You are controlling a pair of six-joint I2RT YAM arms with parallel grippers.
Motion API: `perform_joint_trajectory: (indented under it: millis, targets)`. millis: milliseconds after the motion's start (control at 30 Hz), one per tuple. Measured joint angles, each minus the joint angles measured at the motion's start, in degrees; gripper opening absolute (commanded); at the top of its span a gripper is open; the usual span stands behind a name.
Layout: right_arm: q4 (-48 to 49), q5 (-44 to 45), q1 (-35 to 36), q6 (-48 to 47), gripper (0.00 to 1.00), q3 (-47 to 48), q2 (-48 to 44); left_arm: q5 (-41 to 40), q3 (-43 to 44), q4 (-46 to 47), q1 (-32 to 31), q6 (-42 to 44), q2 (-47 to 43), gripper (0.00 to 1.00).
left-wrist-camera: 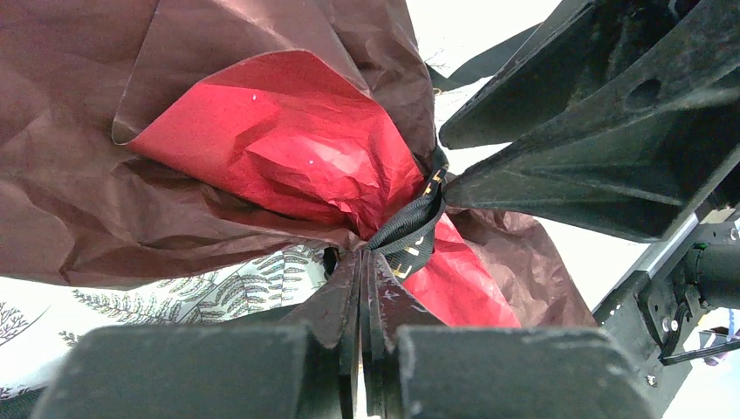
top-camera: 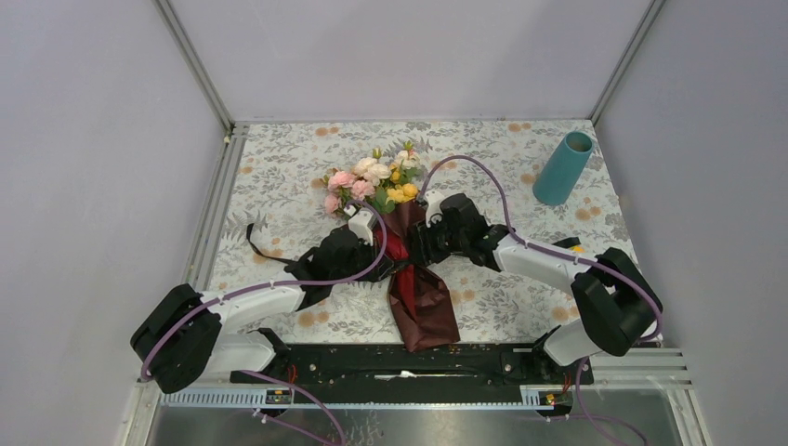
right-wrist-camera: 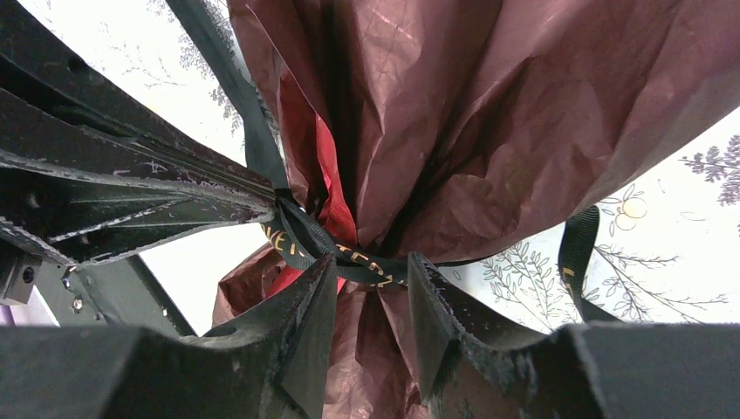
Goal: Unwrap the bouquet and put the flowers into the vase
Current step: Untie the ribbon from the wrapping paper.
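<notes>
The bouquet lies on its side mid-table, its flowers (top-camera: 372,177) pointing to the back and its maroon paper (top-camera: 423,302) fanning toward the arms. A black ribbon (left-wrist-camera: 408,234) binds the neck, and one tail (top-camera: 256,243) trails left. My left gripper (top-camera: 386,246) (left-wrist-camera: 365,255) is at the neck from the left, shut on the ribbon by the knot. My right gripper (top-camera: 413,246) (right-wrist-camera: 372,259) comes in from the right. It is open, its fingertips (right-wrist-camera: 325,279) straddling the ribbon band (right-wrist-camera: 388,273) and the gathered paper. The teal vase (top-camera: 564,169) stands at the back right, apart from both arms.
A floral tablecloth (top-camera: 279,177) covers the table, with grey walls on three sides and a metal rail (top-camera: 218,204) along the left edge. The black mounting rail (top-camera: 409,362) of the arms runs along the front. A ribbon tail (right-wrist-camera: 576,253) hangs beside my right finger.
</notes>
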Motion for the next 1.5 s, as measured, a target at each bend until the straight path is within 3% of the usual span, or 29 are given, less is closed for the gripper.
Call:
perform_joint_trajectory:
  millis: [300,633,867,1500]
  targets:
    - [0.1,-2.0,0.0,-0.6,0.37,0.9,2.6,-0.2,0.0,-0.1,0.0,0.0,0.0,0.0]
    - [0.2,-1.9,0.0,-0.7,0.0,1.6,3.5,-0.9,0.0,-1.3,0.0,0.0,-0.4,0.0]
    - [1.3,0.2,0.0,0.4,0.0,0.0,2.7,-4.1,-0.3,-2.8,0.0,-0.7,-2.0,0.0]
    - [1.9,17.8,0.0,12.9,0.0,-9.6,-5.6,-9.5,-5.6,-4.3,0.0,-5.6,-5.7,0.0]
